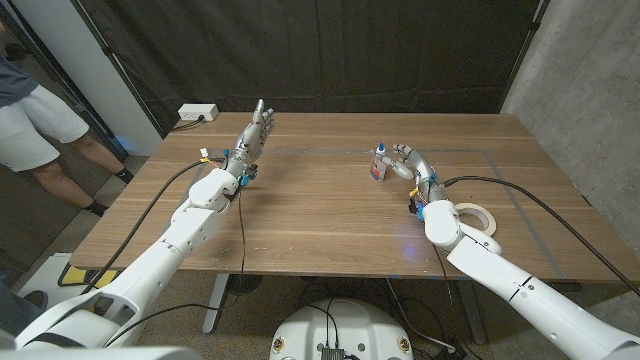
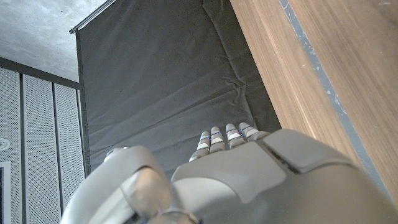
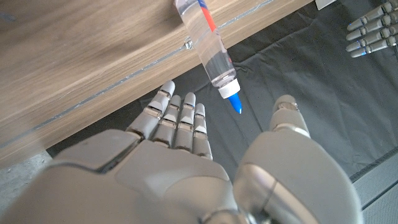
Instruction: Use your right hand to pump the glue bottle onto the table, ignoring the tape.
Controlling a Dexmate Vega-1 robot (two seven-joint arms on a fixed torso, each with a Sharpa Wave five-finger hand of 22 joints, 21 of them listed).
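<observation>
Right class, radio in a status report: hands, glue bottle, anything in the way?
Right hand open, fingers beside glue bottle, not gripping. Left hand open, raised over table. Bottle upright, unpumped. Tape near right forearm, clear of bottle.

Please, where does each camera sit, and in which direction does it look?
Head view: on the robot's head, looking down at the table; both arms, left hand and right hand show.
Left wrist view: behind the left hand, facing the black curtain.
Right wrist view: behind the right hand, facing the glue bottle.
Head and right wrist views share the glue bottle.
</observation>
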